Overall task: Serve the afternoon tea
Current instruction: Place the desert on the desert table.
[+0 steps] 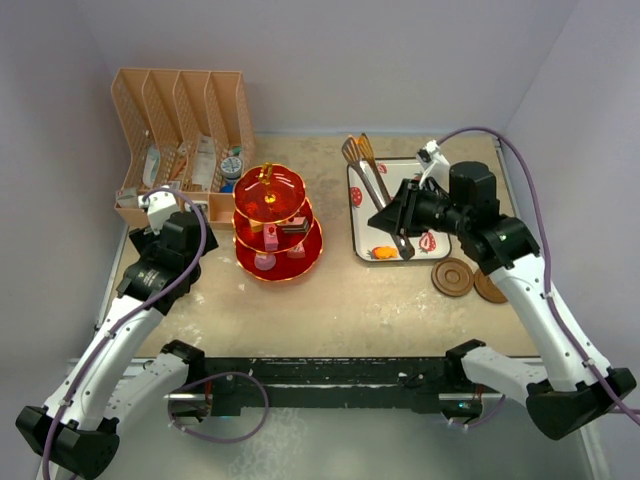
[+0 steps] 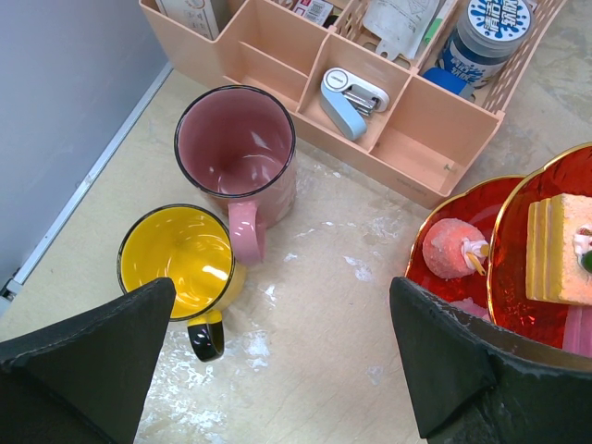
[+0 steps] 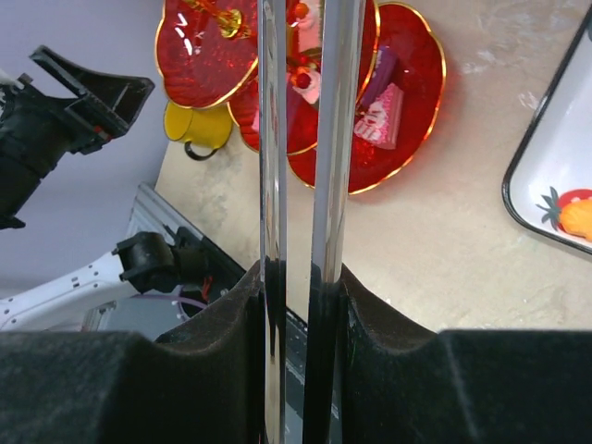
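Stand (image 2: 511,222) right of left gripper (image 2: 282,291), yellow mug (image 2: 176,254) left.

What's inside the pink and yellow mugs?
Nothing shows in the pink mug; its bare bottom is visible. The yellow mug also looks empty, though a finger of the left end effector covers its near edge.

Tabletop (image 1: 340,290) lies open between stand (image 1: 277,225) and tray (image 1: 362,225); pink mug (image 2: 236,153) and yellow mug (image 2: 180,259) crowd the organizer (image 2: 407,139).

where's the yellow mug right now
In the left wrist view, the yellow mug stands at the left of the table, close beside the pink mug and left of the red three-tier stand.
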Motion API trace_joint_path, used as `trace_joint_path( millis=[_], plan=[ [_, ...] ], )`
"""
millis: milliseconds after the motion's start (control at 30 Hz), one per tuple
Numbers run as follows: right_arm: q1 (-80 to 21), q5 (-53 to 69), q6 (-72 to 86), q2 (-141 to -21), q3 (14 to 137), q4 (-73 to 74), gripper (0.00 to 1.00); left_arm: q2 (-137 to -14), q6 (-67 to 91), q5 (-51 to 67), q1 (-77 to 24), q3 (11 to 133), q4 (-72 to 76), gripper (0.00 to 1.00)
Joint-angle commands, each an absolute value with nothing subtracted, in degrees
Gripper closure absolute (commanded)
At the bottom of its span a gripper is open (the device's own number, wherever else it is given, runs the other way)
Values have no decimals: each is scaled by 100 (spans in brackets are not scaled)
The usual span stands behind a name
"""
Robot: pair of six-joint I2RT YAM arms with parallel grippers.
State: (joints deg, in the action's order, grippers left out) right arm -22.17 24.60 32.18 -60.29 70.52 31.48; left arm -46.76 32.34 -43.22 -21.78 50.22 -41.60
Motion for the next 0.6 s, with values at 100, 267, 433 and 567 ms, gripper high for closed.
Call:
trace_joint_path(
  millis=[100,267,433,567],
  plan=[
    [-2922,2528,3315,-6448,7602,2601,77,-4645,3268,-4373,-2197,5080,-4069,3],
    [-3588,2160,3394,-6741,7734,2566,77,-4630,3275,-4382,-2197,5069,-4069,3],
    [-3884,1943,3494,-6812,7523,2447,77,-4666,3267,-4370,-2197,5066,-4069,3],
    [-4060,1890,3538,-6873,7469,2396,77,-4653,3274,-4376,-2197,5065,-4069,3]
  ],
)
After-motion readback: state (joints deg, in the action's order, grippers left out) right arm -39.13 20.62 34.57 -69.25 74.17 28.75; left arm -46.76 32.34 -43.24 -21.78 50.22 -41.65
